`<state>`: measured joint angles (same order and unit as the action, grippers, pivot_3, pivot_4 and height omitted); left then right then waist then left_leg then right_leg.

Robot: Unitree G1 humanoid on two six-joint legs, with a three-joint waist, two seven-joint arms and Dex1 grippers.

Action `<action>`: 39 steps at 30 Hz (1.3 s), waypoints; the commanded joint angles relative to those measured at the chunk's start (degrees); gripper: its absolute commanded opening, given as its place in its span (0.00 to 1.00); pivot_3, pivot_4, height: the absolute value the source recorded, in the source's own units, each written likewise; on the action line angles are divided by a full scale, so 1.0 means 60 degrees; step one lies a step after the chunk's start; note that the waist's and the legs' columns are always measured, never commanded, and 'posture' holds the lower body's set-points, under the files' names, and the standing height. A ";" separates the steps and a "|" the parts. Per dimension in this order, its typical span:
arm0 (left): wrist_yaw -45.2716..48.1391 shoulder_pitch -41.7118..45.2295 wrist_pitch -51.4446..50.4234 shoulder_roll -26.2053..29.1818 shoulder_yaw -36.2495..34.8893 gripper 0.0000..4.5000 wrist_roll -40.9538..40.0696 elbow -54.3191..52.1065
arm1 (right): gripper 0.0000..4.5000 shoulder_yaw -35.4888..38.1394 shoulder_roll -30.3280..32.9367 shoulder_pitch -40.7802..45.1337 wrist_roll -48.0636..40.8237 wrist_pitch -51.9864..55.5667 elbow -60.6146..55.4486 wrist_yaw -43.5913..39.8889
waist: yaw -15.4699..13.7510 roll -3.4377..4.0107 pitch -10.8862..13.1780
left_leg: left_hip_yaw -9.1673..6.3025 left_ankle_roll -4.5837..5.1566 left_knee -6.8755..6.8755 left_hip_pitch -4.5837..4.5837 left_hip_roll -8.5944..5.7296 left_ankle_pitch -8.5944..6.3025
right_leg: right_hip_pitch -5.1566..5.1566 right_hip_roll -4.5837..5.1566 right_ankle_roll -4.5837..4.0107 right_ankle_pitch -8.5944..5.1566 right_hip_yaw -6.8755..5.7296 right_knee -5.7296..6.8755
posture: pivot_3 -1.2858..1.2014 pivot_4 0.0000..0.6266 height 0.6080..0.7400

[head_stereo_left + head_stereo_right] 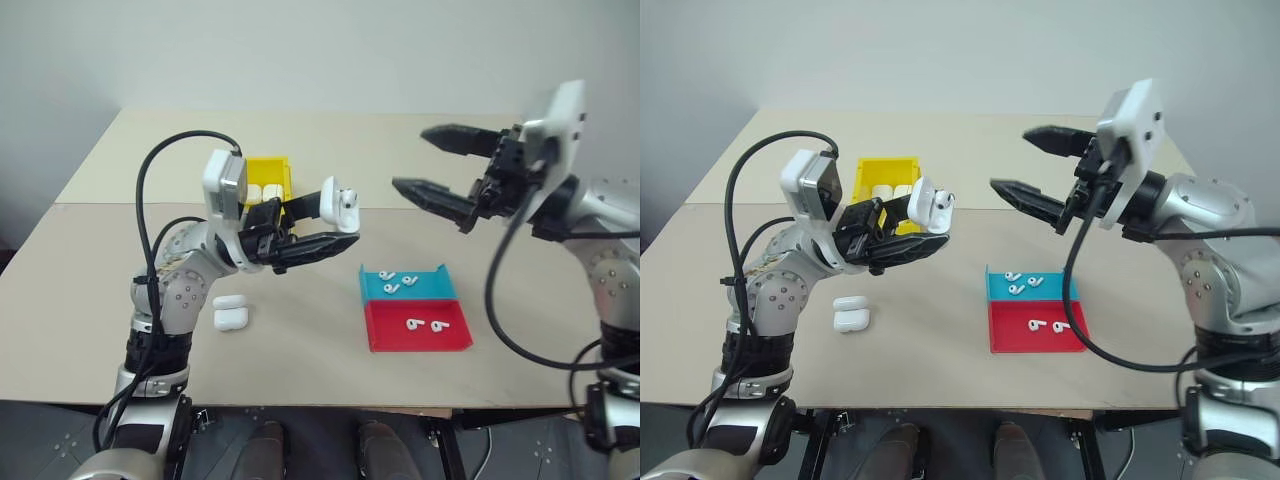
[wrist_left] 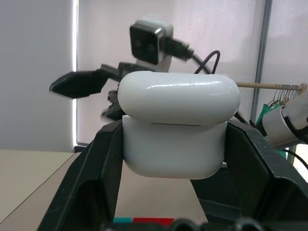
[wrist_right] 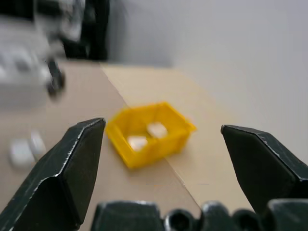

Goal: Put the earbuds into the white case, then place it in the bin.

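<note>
The white case (image 1: 345, 210) is raised above the table; loose earbuds (image 1: 398, 283) lie apart; the yellow bin (image 1: 270, 180) holds cases.

Two black fingers (image 3: 65, 168) of the right gripper (image 3: 163, 163) rise wide apart, with nothing between them. Beyond the gap sits the yellow bin (image 3: 166, 139) on the tan counter (image 3: 211, 163), set at an angle, with two white cases (image 3: 147, 135) lying inside it, one near the other. Off to one side on the counter lies one more white case (image 3: 23, 149), blurred. Behind it, a grey and black shape is too blurred to tell.
</note>
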<state>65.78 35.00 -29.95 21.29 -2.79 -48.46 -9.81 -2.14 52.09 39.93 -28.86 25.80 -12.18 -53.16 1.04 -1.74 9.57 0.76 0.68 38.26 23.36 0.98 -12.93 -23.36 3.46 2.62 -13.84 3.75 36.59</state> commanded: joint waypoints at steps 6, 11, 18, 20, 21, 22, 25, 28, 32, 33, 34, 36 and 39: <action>-0.0420 -0.0307 0.0266 -0.0172 -0.0167 0.63 -0.0164 -0.0853 | 0.79 -0.3345 0.0124 0.1524 0.4267 -0.5101 0.3475 -0.3748 | 0.0076 0.0001 0.0006 | 0.0015 0.0000 0.0000 0.0014 0.0000 0.0000 | -0.0022 0.0001 0.0002 0.0001 0.0015 0.0007 | 0.52 0.24 1.00; -0.0569 -0.0512 0.0300 -0.0142 -0.0226 0.63 -0.0198 -0.1086 | 0.56 -0.4513 -0.0607 0.2982 0.6031 -0.7565 0.6367 -0.4678 | 0.0118 0.0002 0.0007 | 0.0013 0.0000 0.0000 0.0005 0.0004 0.0000 | -0.0018 0.0002 -0.0001 0.0002 0.0014 0.0010 | 0.52 0.24 1.00; -0.0760 -0.0707 0.0371 -0.0022 -0.0306 0.63 -0.0224 -0.1349 | 0.56 -0.5326 -0.1587 0.4298 0.7289 -0.9914 0.9314 -0.5487 | 0.0142 0.0004 0.0010 | -0.0027 -0.0001 -0.0001 0.0003 0.0002 0.0000 | -0.0019 0.0010 -0.0003 0.0004 0.0014 0.0012 | 0.52 0.24 1.00; -0.0796 -0.0757 0.0386 0.0005 -0.0321 0.63 -0.0242 -0.1406 | 0.56 -0.5473 -0.1830 0.4579 0.7682 -1.0480 0.9940 -0.5341 | 0.0167 0.0005 0.0010 | -0.0049 -0.0001 -0.0002 0.0000 0.0002 0.0000 | -0.0019 0.0010 -0.0005 0.0005 0.0014 0.0015 | 0.52 0.24 1.00; -0.0821 -0.0782 0.0396 0.0016 -0.0330 0.63 -0.0253 -0.1435 | 0.56 -0.5508 -0.1972 0.4709 0.7826 -1.0624 1.0234 -0.5247 | 0.0184 0.0005 0.0010 | -0.0052 -0.0002 -0.0003 -0.0001 0.0002 0.0000 | -0.0018 0.0010 -0.0005 0.0005 0.0014 0.0017 | 0.52 0.24 1.00; -0.0854 -0.0803 0.0413 0.0020 -0.0335 0.63 -0.0253 -0.1459 | 0.56 -0.5532 -0.2126 0.4847 0.7940 -1.0773 1.0553 -0.5207 | 0.0196 0.0005 0.0010 | -0.0057 -0.0002 -0.0003 -0.0004 0.0001 0.0000 | -0.0018 0.0011 -0.0006 0.0005 0.0014 0.0021 | 0.52 0.24 1.00; -0.0985 -0.0884 0.0456 0.0019 -0.0338 0.63 -0.0235 -0.1558 | 0.56 -0.5539 -0.2490 0.5119 0.8193 -1.1075 1.1256 -0.5262 | 0.0226 0.0006 0.0010 | -0.0063 -0.0004 -0.0003 -0.0009 0.0001 0.0001 | -0.0017 0.0011 -0.0008 0.0006 0.0014 0.0027 | 0.52 0.24 1.00; -0.1134 -0.0955 0.0503 0.0008 -0.0340 0.63 -0.0217 -0.1656 | 0.56 -0.5522 -0.2719 0.5233 0.8446 -1.1290 1.1675 -0.5115 | 0.0229 0.0006 0.0010 | -0.0067 -0.0004 -0.0005 -0.0011 0.0002 0.0000 | -0.0017 0.0011 -0.0009 0.0007 0.0014 0.0029 | 0.52 0.24 1.00; -0.1198 -0.1067 0.0547 0.0087 -0.0380 0.63 -0.0260 -0.1756 | 0.56 -0.5497 -0.2959 0.5236 0.8715 -1.1484 1.1984 -0.4926 | 0.0229 0.0008 0.0011 | -0.0068 -0.0006 -0.0007 -0.0010 0.0000 0.0000 | -0.0017 0.0014 -0.0010 0.0007 0.0014 0.0029 | 0.52 0.24 1.00; -0.1200 -0.1084 0.0555 0.0112 -0.0398 0.63 -0.0269 -0.1758 | 0.56 -0.5500 -0.3001 0.5230 0.8790 -1.1535 1.2047 -0.4868 | 0.0229 0.0008 0.0011 | -0.0069 -0.0007 -0.0008 -0.0011 0.0000 -0.0001 | -0.0018 0.0014 -0.0010 0.0007 0.0014 0.0029 | 0.52 0.24 1.00; -0.1204 -0.1094 0.0562 0.0129 -0.0407 0.63 -0.0276 -0.1758 | 0.56 -0.5494 -0.3029 0.5228 0.8855 -1.1576 1.2097 -0.4828 | 0.0230 0.0009 0.0011 | -0.0069 -0.0007 -0.0008 -0.0011 0.0001 -0.0001 | -0.0018 0.0014 -0.0010 0.0007 0.0014 0.0029 | 0.52 0.24 1.00; -0.1231 -0.1110 0.0573 0.0157 -0.0405 0.63 -0.0307 -0.1787 | 0.56 -0.5460 -0.3084 0.5226 0.8936 -1.1576 1.2179 -0.4710 | 0.0231 0.0010 0.0012 | -0.0070 -0.0008 -0.0009 -0.0013 0.0000 -0.0001 | -0.0018 0.0013 -0.0010 0.0008 0.0014 0.0031 | 0.52 0.24 1.00; -0.1275 -0.1134 0.0592 0.0174 -0.0391 0.63 -0.0329 -0.1815 | 0.56 -0.5576 -0.3114 0.5259 0.9293 -1.1635 1.2328 -0.4298 | 0.0232 0.0010 0.0012 | -0.0071 -0.0009 -0.0010 -0.0016 -0.0001 -0.0001 | -0.0015 0.0014 -0.0011 0.0008 0.0014 0.0031 | 0.52 0.24 1.00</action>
<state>58.36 28.12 -27.65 22.17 -4.08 -49.59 -18.57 -35.56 33.32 70.16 25.83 -43.23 61.27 -80.23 2.44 -1.68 9.64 0.34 0.63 38.20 23.26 0.97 -12.94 -23.44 3.55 2.55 -13.79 3.83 36.78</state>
